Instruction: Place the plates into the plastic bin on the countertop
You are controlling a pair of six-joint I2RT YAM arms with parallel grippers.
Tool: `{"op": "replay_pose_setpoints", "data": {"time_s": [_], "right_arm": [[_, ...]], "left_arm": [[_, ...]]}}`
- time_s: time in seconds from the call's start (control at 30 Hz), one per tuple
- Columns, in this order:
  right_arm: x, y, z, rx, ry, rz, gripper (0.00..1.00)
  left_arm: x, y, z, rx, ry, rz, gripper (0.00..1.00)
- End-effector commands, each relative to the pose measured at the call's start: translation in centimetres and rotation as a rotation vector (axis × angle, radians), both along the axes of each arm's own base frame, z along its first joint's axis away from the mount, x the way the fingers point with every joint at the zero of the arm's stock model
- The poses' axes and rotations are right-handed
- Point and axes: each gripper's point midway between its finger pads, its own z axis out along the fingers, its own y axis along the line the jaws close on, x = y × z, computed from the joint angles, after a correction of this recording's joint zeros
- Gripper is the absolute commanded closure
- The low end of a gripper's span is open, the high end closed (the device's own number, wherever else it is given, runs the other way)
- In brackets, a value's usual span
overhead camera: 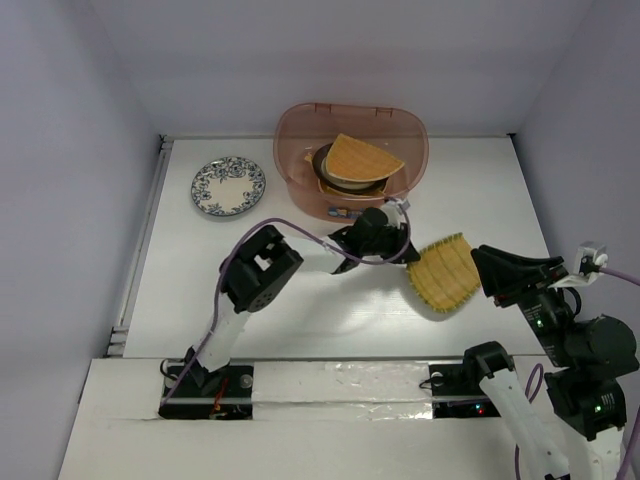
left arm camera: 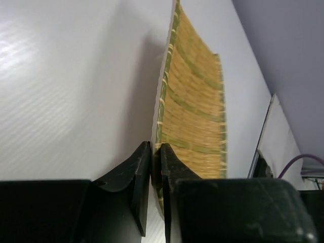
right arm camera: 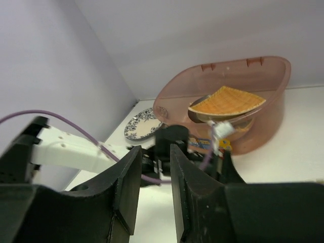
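The see-through pinkish-brown plastic bin (overhead camera: 292,150) sits at 12 o'clock on the flat white countertop (overhead camera: 310,310). Some plates are already inside. An orange-tan ribbed fan-shaped plate (overhead camera: 362,158) lies on top of a round plate with a dark shiny rim (overhead camera: 322,162). I cannot tell if more plates hide under them.

A second orange-tan ribbed fan plate (overhead camera: 445,272) is not in yet. It is at 4 o'clock from the bin. The left gripper (left arm camera: 156,152) has its jaws pinched tight on this plate's edge. The right gripper (right arm camera: 155,152) is held well above the plate's level, at its 3 o'clock side. Its jaws are a little apart with nothing in them.

The round white plate with a dark flower rim (overhead camera: 229,186) lies flat at 9 o'clock from the bin, and nothing touches it. So I think two plates are left to go in.
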Motion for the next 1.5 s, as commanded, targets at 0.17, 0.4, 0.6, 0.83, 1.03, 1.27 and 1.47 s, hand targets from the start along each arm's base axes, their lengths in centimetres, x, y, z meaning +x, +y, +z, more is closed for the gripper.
{"op": "replay_pose_setpoints", "data": {"time_s": [0.17, 0.4, 0.6, 0.83, 1.03, 1.27, 1.47], "right_arm": [[0.3, -0.3, 0.5, 0.036, -0.033, -0.020, 0.66], [0.1, -0.9, 1.2, 0.057, -0.054, -0.047, 0.66], [-0.1, -1.1, 1.5, 0.063, -0.062, -0.055, 0.66], [-0.5, -1.3, 1.9, 0.059, -0.072, -0.058, 0.66], [-0.3, -1.0, 1.6, 0.047, -0.063, -0.047, 0.66], [0.3, -0.5, 1.1, 0.041, -0.042, -0.032, 0.66], [0.7, -0.2, 0.5, 0.029, -0.025, -0.022, 0.66]], "left_arm": [[1.1, 3.4, 17.9, -0.361, -0.212, 0.069, 1.00], [-0.4, 4.8, 25.1, -0.485, -0.274, 0.026, 1.00], [0.4, 6.5, 30.8, -0.541, -0.371, 0.071, 1.00], [8.2, 12.5, 34.8, -0.505, -0.455, 0.284, 1.00], [16.6, 17.8, 35.2, -0.449, -0.462, 0.446, 1.00], [25.3, 19.9, 30.3, -0.370, -0.336, 0.536, 1.00], [27.6, 20.3, 24.8, -0.340, -0.205, 0.595, 1.00]]}}
